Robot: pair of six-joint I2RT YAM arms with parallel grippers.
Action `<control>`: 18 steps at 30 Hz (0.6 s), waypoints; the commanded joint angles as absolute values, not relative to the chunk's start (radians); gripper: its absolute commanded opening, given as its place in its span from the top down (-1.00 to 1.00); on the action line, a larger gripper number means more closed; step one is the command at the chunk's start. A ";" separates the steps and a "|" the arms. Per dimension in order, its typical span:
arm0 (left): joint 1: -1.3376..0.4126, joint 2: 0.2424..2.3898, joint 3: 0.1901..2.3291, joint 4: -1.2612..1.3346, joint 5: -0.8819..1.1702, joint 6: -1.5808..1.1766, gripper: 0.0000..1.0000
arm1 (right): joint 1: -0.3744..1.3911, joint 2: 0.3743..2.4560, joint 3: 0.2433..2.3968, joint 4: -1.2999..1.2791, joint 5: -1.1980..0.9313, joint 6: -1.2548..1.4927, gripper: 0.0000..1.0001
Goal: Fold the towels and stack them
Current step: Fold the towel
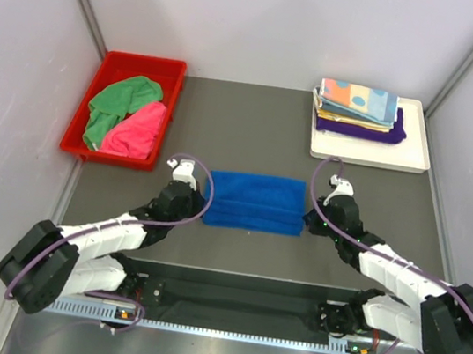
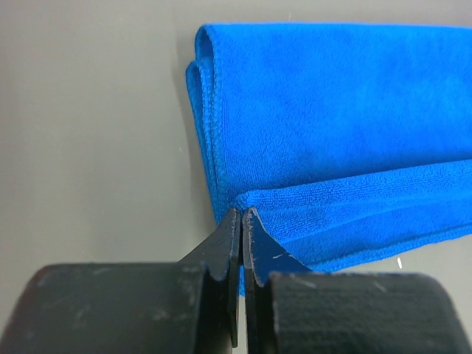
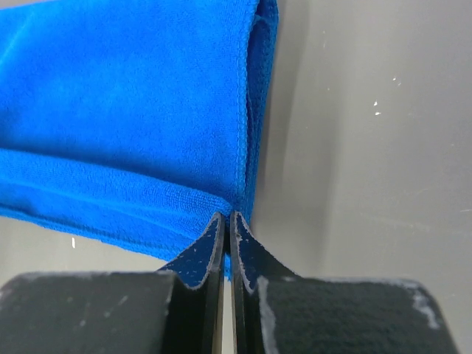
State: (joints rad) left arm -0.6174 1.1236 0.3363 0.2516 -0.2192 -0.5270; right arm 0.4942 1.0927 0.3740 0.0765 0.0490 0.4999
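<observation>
Left gripper (image 2: 242,215) and right gripper (image 3: 227,218) were each clenched on a near corner of the royal blue towel (image 1: 255,199), a plush terry rectangle folded in layers, flat on the table (image 1: 252,135).

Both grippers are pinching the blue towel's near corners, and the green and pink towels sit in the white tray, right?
Not the white tray: the top external view shows the green towel and pink towel in the red bin. The left gripper and right gripper do pinch the near corners of the blue towel.
</observation>
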 commanded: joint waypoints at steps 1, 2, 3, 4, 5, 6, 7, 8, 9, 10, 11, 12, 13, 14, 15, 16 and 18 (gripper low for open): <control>-0.623 1.106 0.315 0.273 -0.216 -0.549 1.00 | 0.508 1.066 0.357 0.135 0.058 0.532 1.00; -0.624 1.104 0.310 0.275 -0.212 -0.554 1.00 | 0.508 1.065 0.354 0.135 0.060 0.535 1.00; -0.626 1.101 0.302 0.276 -0.209 -0.554 1.00 | 0.508 1.063 0.351 0.133 0.064 0.538 0.99; -0.626 1.100 0.302 0.278 -0.204 -0.555 1.00 | 0.508 1.062 0.350 0.129 0.067 0.541 0.96; -0.624 1.097 0.298 0.275 -0.198 -0.560 0.90 | 0.506 1.062 0.348 0.126 0.064 0.543 0.86; -0.627 1.094 0.293 0.273 -0.196 -0.563 0.83 | 0.508 1.060 0.348 0.123 0.063 0.546 0.80; -0.629 1.082 0.291 0.265 -0.193 -0.568 0.74 | 0.508 1.057 0.348 0.120 0.060 0.549 0.74; -0.629 1.075 0.291 0.258 -0.195 -0.578 0.58 | 0.508 1.051 0.348 0.117 0.058 0.552 0.62; -0.630 1.051 0.291 0.250 -0.196 -0.581 0.48 | 0.508 1.033 0.348 0.109 0.058 0.555 0.54; -0.630 1.036 0.294 0.220 -0.196 -0.581 0.42 | 0.508 1.025 0.354 0.088 0.057 0.557 0.49; -0.630 1.016 0.301 0.200 -0.204 -0.587 0.37 | 0.508 1.005 0.360 0.069 0.057 0.557 0.42; -0.630 0.979 0.316 0.175 -0.209 -0.589 0.31 | 0.508 0.996 0.377 0.052 0.057 0.557 0.38; -0.630 0.959 0.324 0.132 -0.207 -0.586 0.30 | 0.508 0.983 0.386 0.034 0.063 0.557 0.34; -0.632 0.937 0.333 0.105 -0.215 -0.589 0.30 | 0.508 0.964 0.399 -0.001 0.070 0.557 0.29; -0.630 0.896 0.354 0.077 -0.228 -0.592 0.30 | 0.508 0.954 0.422 -0.041 0.078 0.560 0.29; -0.632 0.881 0.368 0.052 -0.238 -0.594 0.30 | 0.509 0.948 0.432 -0.063 0.083 0.558 0.29; -0.632 0.850 0.408 0.005 -0.244 -0.592 0.32 | 0.523 0.936 0.471 -0.115 0.094 0.565 0.29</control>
